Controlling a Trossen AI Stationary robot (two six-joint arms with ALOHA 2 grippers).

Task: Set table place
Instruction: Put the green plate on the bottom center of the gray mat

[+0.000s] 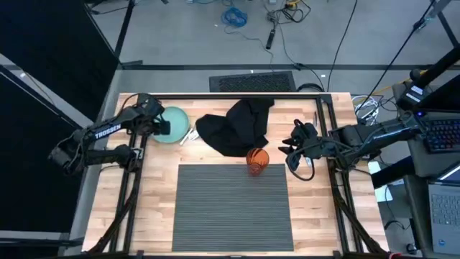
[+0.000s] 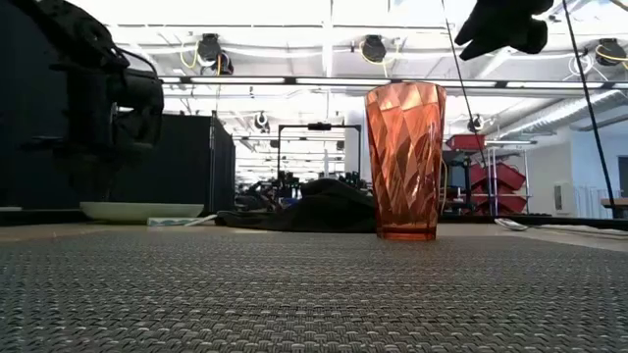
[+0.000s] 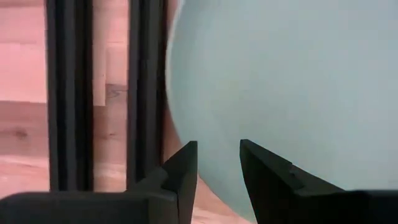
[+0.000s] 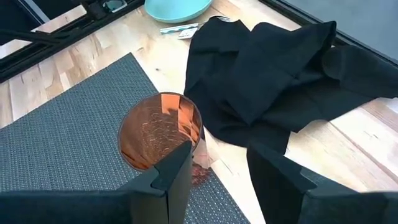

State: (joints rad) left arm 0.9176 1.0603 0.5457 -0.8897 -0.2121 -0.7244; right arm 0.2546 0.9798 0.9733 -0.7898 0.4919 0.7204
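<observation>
The dark grey ribbed placemat lies in the middle of the table. An orange faceted cup stands upright with its base on the mat's far edge, toward the right corner. My right gripper is open, raised, just right of the cup and touching nothing. A pale green plate rests on the wood at the far left. My left gripper is open, its fingers standing over the plate's left rim.
A crumpled black napkin lies on the wood between plate and cup. Cutlery lies between the plate and the napkin. Black frame rails run along both table sides.
</observation>
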